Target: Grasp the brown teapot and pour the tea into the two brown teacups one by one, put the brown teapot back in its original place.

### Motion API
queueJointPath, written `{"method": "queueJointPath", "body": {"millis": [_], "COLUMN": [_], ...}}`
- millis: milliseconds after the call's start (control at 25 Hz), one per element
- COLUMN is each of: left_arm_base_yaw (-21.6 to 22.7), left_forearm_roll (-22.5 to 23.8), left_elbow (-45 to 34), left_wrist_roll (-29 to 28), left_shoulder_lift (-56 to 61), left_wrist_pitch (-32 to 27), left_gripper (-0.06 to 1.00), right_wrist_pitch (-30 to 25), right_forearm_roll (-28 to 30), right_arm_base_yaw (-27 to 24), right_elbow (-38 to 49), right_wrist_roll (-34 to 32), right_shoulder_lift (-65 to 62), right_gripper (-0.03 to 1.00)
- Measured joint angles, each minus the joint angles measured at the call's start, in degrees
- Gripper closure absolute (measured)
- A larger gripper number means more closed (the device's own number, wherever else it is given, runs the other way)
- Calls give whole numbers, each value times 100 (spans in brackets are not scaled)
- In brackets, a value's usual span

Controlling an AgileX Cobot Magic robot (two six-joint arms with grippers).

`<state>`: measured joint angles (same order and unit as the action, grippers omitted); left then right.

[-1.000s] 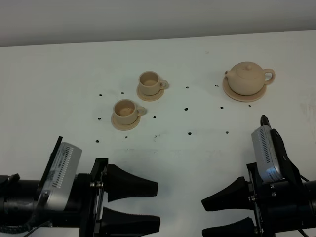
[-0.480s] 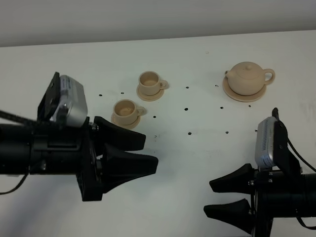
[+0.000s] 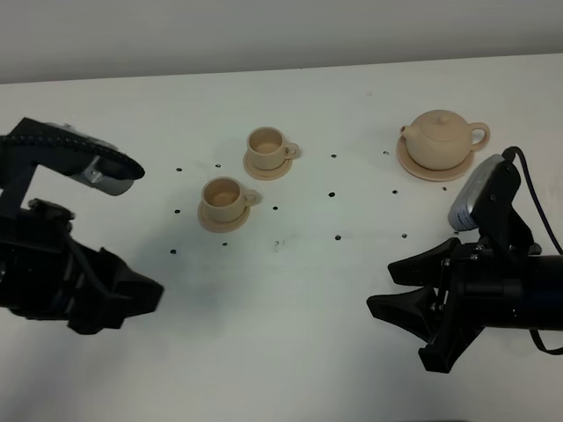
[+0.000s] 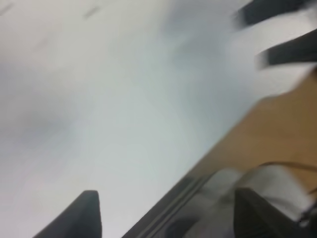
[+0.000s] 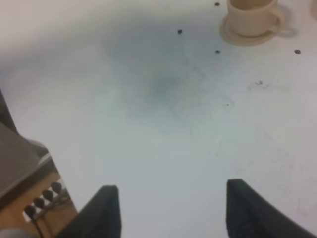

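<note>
Brown teapot point(image 3: 438, 136) sits upright on its wide saucer point(image 3: 437, 174), two brown teacups point(image 3: 266, 148) well apart from it — right gripper point(image 3: 383, 288) nearer, left gripper point(image 4: 168, 216) farthest, both spread apart, empty.

A flat, matte white table top point(image 3: 290, 299), dotted with small dark holes point(image 3: 337, 236), lies under soft, even light. A plain grey wall point(image 3: 264, 35) runs along the table's far edge. A brown wood-toned floor point(image 4: 285, 129) shows beyond another edge.
</note>
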<state>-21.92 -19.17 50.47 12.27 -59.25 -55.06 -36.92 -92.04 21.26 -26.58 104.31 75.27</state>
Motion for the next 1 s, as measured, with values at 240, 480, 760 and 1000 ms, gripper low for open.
{"method": "queueJointPath", "body": {"millis": [240,480,760,1000], "left_arm_base_yaw": [0,0,0,0], "left_forearm_roll": [1761,2460,2896,3469], "left_elbow": [6,-539,-1424,-1853], "left_wrist_roll": [-1563,-2404,-3086,-3625], "left_shoulder_lift": [363,731,1533,2490], "left_wrist_pitch": [-486,-879,-878,-880], "left_gripper": [35,35,35,35], "right_wrist_pitch": [157,1007,1963,2341], "right_forearm_roll": [970,1444,1665,1678], "right_arm_base_yaw": [0,0,0,0], "right_elbow": [-482,-849,-1076,-1095], "right_wrist_roll": [-981,-1633,-2070,-2084], "right_shoulder_lift": [6,7,12,12], "right_gripper": [50,50,50,50]}}
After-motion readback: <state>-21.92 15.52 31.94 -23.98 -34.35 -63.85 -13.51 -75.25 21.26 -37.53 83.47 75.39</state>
